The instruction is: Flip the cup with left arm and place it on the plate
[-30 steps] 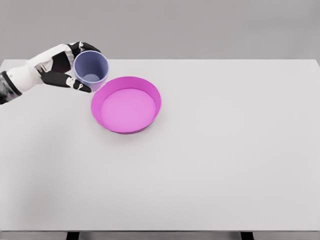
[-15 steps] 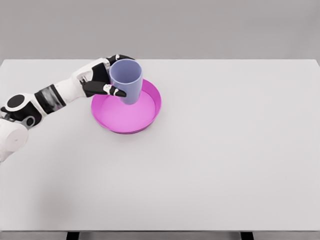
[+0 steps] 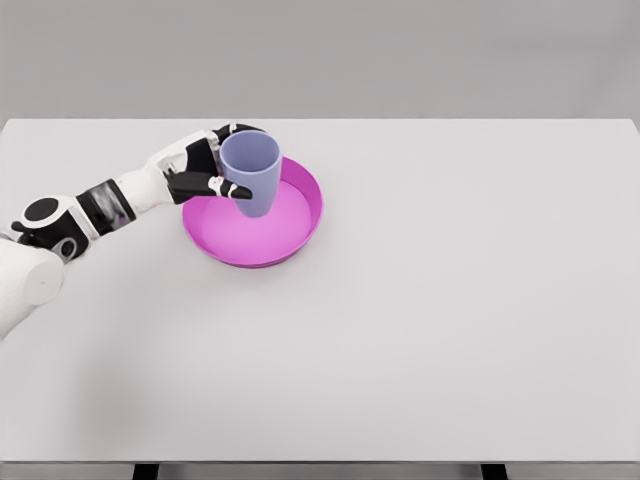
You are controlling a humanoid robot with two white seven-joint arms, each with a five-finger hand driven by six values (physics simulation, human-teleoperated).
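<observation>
Now the left hand (image 3: 205, 168) grips a lavender cup (image 3: 250, 174) over a magenta plate (image 3: 303, 225).
Fingers wrap the cup's side at its nine o'clock; the cup sits mouth-up, over the plate's twelve o'clock part. The plate rests on a white worktop (image 3: 450, 300), toward eleven o'clock.

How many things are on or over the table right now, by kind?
Cup: 1, held by the left hand
Plate: 1
Total: 2
</observation>
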